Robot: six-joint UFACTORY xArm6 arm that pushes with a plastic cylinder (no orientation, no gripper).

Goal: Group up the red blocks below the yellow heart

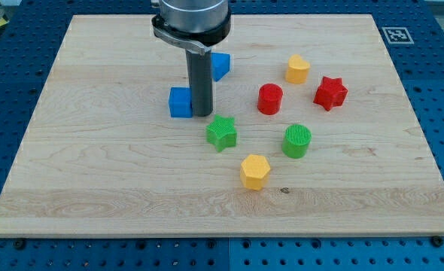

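Observation:
A yellow heart (298, 68) lies right of the board's middle, near the view's top. A red cylinder (269, 98) stands just below and left of it. A red star (330, 92) lies just below and right of it. The two red blocks are apart, with a gap of about a block's width between them. My tip (202, 114) rests on the board right beside a blue cube (180, 102), on its right, well left of the red cylinder.
A second blue block (220, 65) sits behind the rod. A green star (222, 133) lies just below the tip. A green cylinder (296, 141) and a yellow hexagon (255, 171) lie lower. The wooden board (94, 173) sits on a blue perforated table.

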